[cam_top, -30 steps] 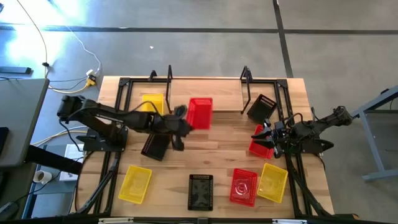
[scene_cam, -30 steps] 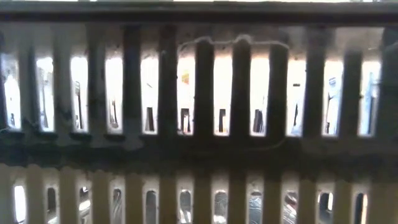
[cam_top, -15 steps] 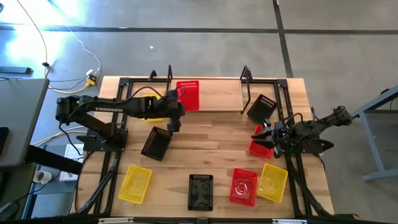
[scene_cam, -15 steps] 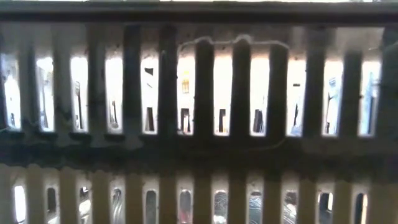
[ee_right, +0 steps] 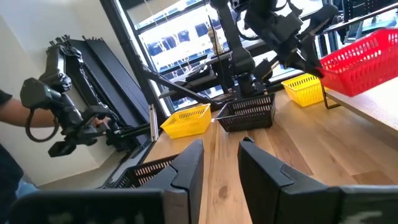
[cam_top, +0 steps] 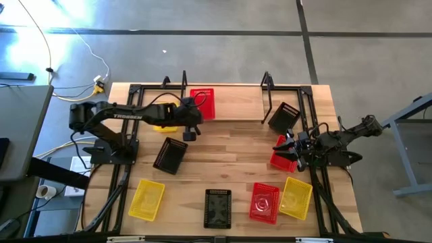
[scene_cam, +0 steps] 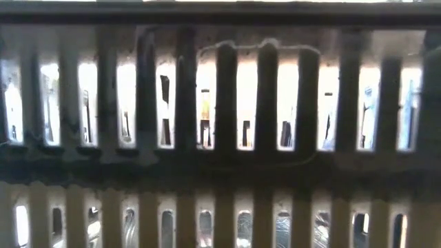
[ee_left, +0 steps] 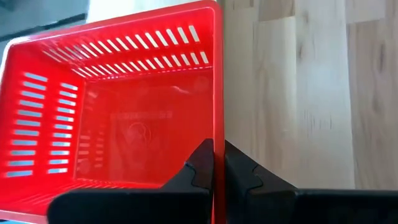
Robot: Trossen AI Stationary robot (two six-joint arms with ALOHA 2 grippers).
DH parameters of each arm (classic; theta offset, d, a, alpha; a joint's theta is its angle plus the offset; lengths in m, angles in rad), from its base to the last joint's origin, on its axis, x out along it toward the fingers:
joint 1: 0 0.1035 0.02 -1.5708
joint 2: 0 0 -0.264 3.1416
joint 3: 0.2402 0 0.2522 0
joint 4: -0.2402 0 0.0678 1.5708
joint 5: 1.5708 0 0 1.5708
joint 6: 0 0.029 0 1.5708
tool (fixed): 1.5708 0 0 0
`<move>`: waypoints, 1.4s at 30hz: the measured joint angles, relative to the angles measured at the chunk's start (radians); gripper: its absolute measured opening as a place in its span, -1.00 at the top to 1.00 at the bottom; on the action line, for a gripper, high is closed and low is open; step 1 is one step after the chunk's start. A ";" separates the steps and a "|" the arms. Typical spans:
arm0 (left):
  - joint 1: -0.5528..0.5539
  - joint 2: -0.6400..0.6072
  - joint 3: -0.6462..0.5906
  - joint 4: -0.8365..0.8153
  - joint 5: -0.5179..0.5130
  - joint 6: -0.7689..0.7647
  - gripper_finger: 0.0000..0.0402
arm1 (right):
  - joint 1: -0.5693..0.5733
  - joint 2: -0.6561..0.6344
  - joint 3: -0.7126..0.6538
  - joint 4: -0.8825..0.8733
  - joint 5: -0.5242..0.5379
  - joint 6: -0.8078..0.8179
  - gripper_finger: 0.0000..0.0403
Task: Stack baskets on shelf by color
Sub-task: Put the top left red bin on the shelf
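My left gripper (cam_top: pixel 192 116) is shut on a red basket (cam_top: pixel 203 102) over the shelf's plank (cam_top: pixel 236 101), beside a yellow basket (cam_top: pixel 164 115) partly hidden under the arm. A black basket (cam_top: pixel 284 116) stands tilted at the shelf's right end. Loose baskets lie on the table: black (cam_top: pixel 170 155), yellow (cam_top: pixel 146 199), black (cam_top: pixel 217 207), red (cam_top: pixel 264 202), yellow (cam_top: pixel 295 197). My right gripper (cam_top: pixel 284 144) hovers open at the right edge over another red basket (cam_top: pixel 279 161), with nothing between its fingers (ee_right: pixel 186 165). My left gripper pinches the red basket's side wall at its rim (ee_left: pixel 217 127), one finger (ee_left: pixel 200 168) inside the basket and one (ee_left: pixel 241 173) outside. In the high view it holds the basket's near side. The basket stays open side up, slightly tilted; whether it rests on the plank I cannot tell.
Black wire frames (cam_top: pixel 183 84) (cam_top: pixel 268 89) stand at the shelf's ends. A black basket's mesh (scene_cam: pixel 220 138) right at the low camera blocks that view. A person (ee_right: pixel 12 124) stands beyond the table's near side. Bare wood lies mid-table (cam_top: pixel 229 158).
My left gripper has carried the red basket from mid-table toward the far edge and a little left, onto the shelf plank next to the yellow basket, slowing in the last half second. The right arm has kept still.
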 joint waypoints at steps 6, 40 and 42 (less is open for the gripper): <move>0.035 0.022 0.000 -0.010 0.023 0.034 1.00 | 0.000 0.000 0.000 0.000 0.000 0.000 0.57; 0.121 0.022 0.000 -0.023 0.064 0.119 0.82 | 0.000 0.000 0.000 0.000 0.000 0.000 0.57; 0.121 0.022 0.000 -0.022 0.062 0.119 0.78 | 0.000 0.000 0.000 0.000 0.000 0.000 0.57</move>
